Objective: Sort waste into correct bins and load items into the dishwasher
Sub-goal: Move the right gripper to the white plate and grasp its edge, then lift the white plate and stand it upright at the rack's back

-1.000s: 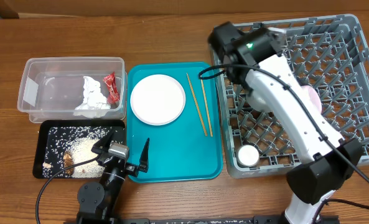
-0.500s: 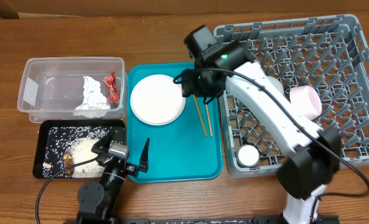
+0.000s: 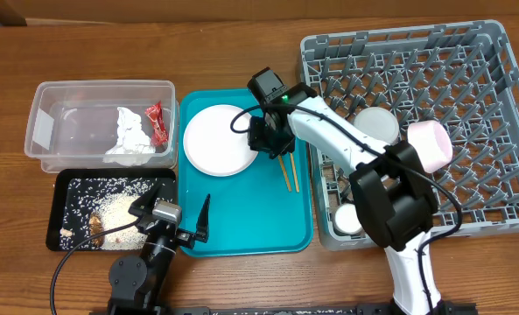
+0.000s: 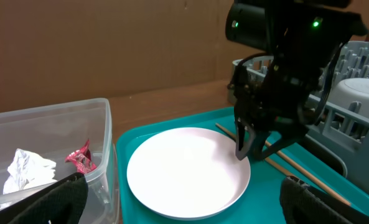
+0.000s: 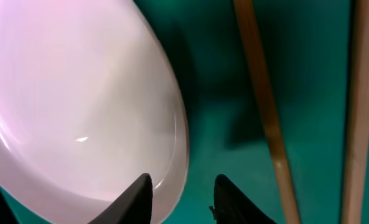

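The large white plate (image 3: 220,140) lies on the teal tray, with two wooden chopsticks (image 3: 287,171) to its right. My right gripper (image 3: 263,143) is open, its fingers straddling the plate's right rim (image 5: 172,124); the chopsticks (image 5: 265,106) lie just beside it. My left gripper (image 3: 170,213) is open and empty over the tray's left edge; its view shows the plate (image 4: 187,171). The clear tub (image 3: 45,131) holds the red wrapper (image 3: 157,122) and white napkin (image 3: 129,136). The black tray (image 3: 58,219) holds rice scraps (image 3: 119,210). The grey rack (image 3: 495,122) holds a pinkish cup (image 3: 432,143), a bowl (image 3: 375,122) and a cup (image 3: 348,217).
The teal serving tray (image 3: 250,219) sits between the bins on the left and the rack on the right. The right arm (image 3: 347,144) reaches from the front right across the rack's left side. Bare wooden table lies behind and in front.
My right gripper has swung left from over the rack, across the chopsticks, and down to the white plate's right rim. The left arm has not moved.
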### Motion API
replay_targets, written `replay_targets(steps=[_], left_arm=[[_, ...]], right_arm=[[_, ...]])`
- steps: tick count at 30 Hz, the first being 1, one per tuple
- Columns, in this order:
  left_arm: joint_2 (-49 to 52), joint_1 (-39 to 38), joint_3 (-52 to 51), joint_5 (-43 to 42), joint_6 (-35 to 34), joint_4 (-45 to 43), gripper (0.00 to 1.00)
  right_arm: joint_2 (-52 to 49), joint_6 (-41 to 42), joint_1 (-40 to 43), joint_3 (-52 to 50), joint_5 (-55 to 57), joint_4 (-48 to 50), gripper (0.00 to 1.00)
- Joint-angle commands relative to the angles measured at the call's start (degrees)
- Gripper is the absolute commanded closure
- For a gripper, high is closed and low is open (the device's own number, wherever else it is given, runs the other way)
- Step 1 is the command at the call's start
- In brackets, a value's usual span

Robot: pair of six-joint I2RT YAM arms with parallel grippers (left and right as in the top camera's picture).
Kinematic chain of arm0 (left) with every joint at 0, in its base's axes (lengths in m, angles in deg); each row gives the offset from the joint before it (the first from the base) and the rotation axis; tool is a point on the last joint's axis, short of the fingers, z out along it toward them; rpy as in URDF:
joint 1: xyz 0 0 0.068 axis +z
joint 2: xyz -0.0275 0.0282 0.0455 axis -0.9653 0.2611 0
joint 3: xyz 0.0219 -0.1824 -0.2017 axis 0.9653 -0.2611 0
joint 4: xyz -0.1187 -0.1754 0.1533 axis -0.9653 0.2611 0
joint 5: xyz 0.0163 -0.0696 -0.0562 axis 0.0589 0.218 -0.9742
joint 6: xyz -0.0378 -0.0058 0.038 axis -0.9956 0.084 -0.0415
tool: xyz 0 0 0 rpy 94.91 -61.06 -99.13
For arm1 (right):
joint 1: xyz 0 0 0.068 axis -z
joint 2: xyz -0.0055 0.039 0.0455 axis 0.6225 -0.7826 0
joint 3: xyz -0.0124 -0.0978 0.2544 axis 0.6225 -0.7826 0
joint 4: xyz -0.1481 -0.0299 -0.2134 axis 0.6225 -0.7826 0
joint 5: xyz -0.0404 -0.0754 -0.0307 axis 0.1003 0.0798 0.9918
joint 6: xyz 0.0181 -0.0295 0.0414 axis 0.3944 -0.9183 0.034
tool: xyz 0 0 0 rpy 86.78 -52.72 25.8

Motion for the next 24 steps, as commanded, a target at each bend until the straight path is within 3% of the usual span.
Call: replay_targets(steps=[1,5,13,24], left_arm=[[-0.33,0.39,-0.28,-0.48,0.5,-0.07,0.0],[-0.33,0.39,-0.28,-0.48,0.5,-0.07,0.0],[-0.33,0.39,-0.28,-0.48,0.5,-0.07,0.0],[-0.33,0.39,-0.28,-0.48,0.5,-0.07,0.0]], right_arm=[[-2.95,1.97,-1.44,-0.09,0.85,0.63,0.8],[-3.21,4.2,-1.7,0.02,4.74,0.11,0.96],[1.01,4.61,0.59,2.62,11.98,-5.49,0.96],[23.34,1.6,1.05,4.24,43.82,-11.65,0.96]])
